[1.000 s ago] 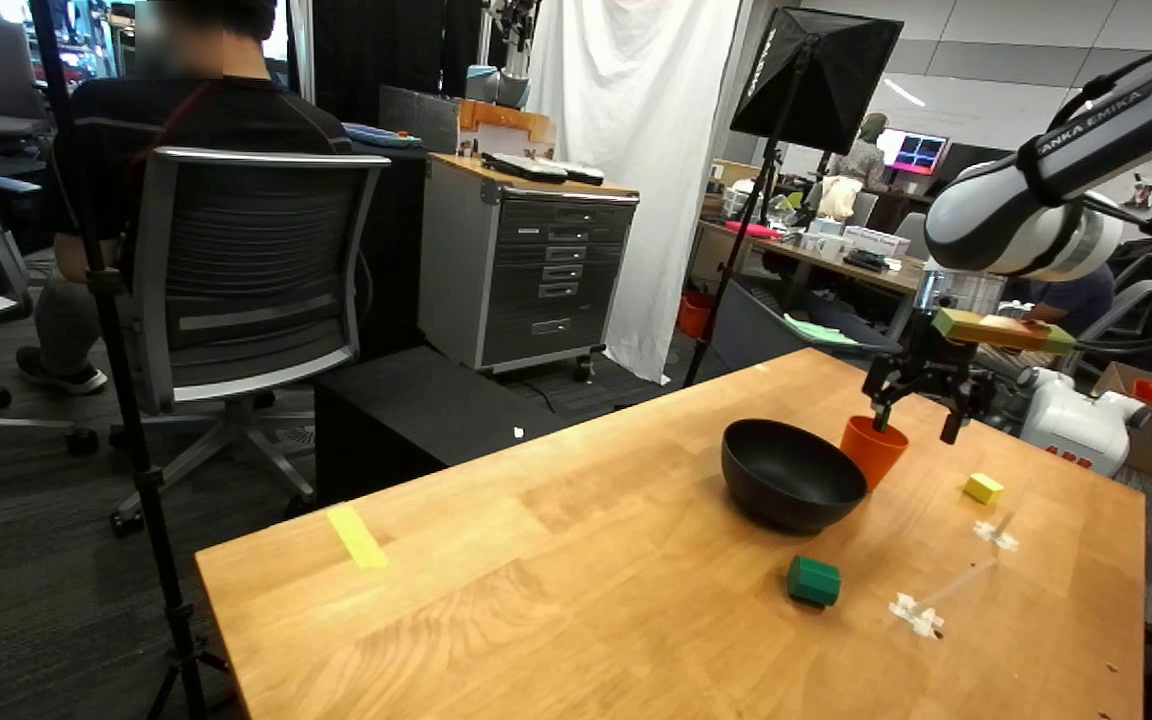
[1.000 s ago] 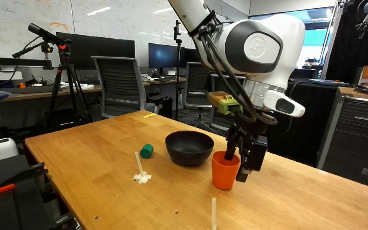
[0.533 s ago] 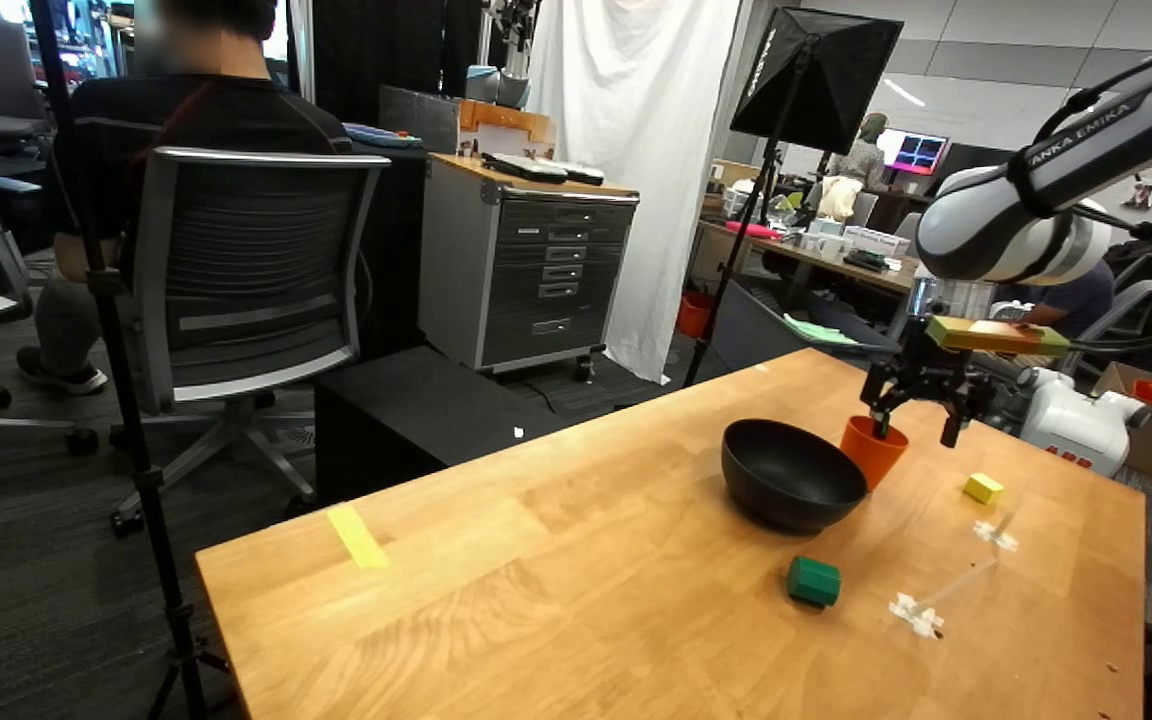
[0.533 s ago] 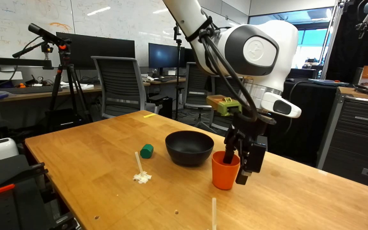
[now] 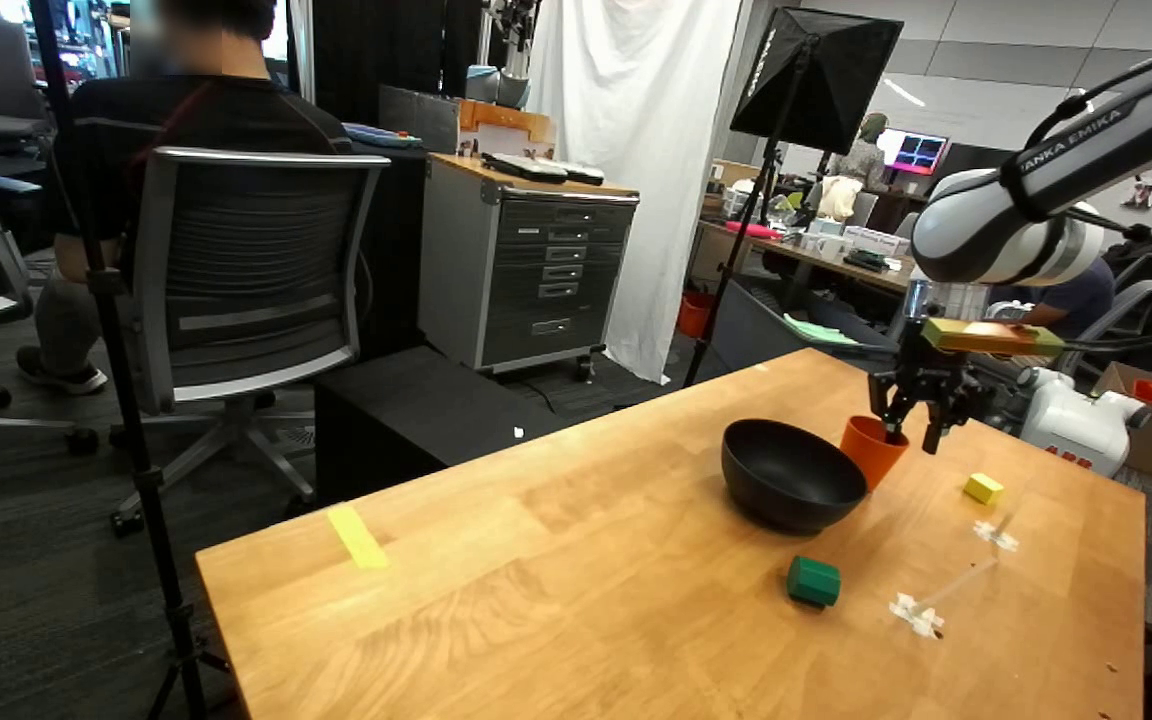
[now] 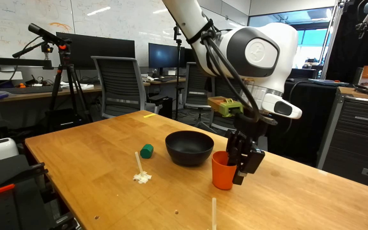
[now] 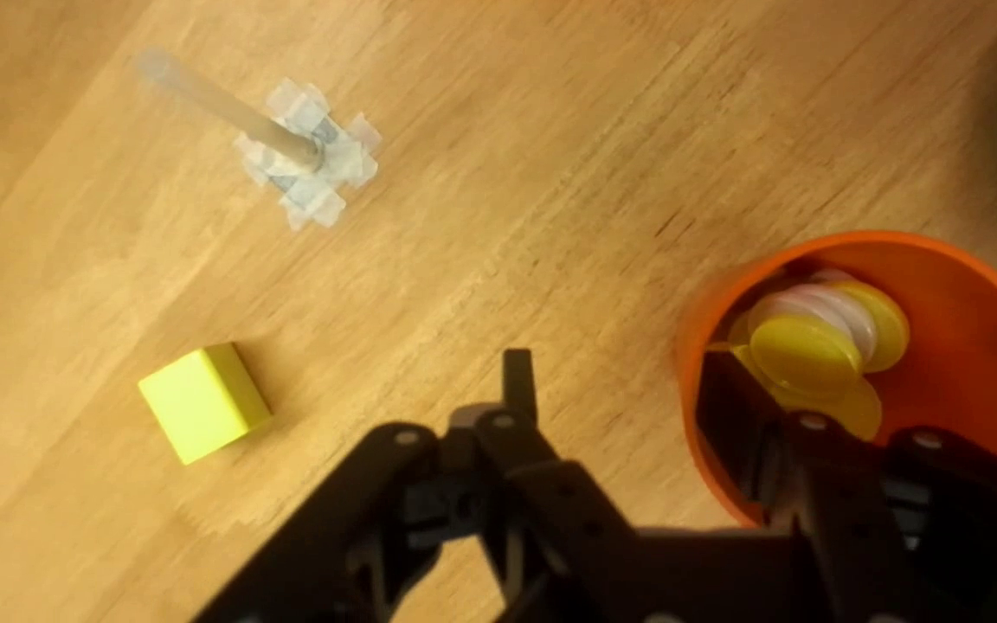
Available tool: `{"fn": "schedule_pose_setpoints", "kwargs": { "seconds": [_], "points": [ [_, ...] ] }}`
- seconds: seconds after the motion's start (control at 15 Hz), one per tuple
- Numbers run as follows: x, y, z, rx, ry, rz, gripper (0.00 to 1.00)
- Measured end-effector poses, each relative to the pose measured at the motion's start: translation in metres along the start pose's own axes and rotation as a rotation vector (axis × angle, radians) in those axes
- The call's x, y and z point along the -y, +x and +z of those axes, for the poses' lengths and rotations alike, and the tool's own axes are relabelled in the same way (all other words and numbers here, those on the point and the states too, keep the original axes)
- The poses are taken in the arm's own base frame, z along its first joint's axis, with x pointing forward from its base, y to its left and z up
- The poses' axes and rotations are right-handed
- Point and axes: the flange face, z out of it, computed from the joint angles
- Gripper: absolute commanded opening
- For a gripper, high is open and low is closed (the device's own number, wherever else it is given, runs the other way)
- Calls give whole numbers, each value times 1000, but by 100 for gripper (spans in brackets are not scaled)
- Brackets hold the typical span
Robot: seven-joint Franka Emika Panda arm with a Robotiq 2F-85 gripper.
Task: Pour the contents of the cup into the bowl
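Note:
The orange cup [image 5: 869, 466] stands upright on the table beside the round black bowl [image 5: 786, 478]; both appear in both exterior views. From the wrist view, the cup [image 7: 979, 320] holds its contents [image 7: 806, 355], rounded yellow and whitish pieces heaped at one side; the exterior views hide them. My gripper [image 7: 616, 372] straddles the cup's near wall, one finger inside the cup and the other finger [image 7: 519, 381] outside above the table. Bare wood shows between that outer finger and the wall, so the jaws are partly open. The bowl [image 6: 189, 148] lies just past the cup.
A yellow block [image 7: 204, 402] sits on the table on the outer finger's side. Two thin upright sticks are fixed there, such as the taped stick [image 6: 139, 163] and the bare-looking stick [image 6: 214, 212]. A green block [image 5: 814, 582] lies near the bowl.
My gripper has come down slightly, and its jaws have drawn partly together, the outer finger now closer to the cup wall. Cup and bowl have not moved.

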Motion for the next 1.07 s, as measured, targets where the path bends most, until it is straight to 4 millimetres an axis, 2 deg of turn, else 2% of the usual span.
{"fn": "schedule_pose_setpoints", "kwargs": {
  "seconds": [0.13, 0.27, 0.6, 1.07],
  "points": [
    [1, 1, 0, -2, 0, 1, 9],
    [1, 1, 0, -3, 0, 5, 3],
    [7, 4, -13, -25, 8, 11, 7],
    [6, 6, -15, -29, 8, 50, 5]
  ]
}}
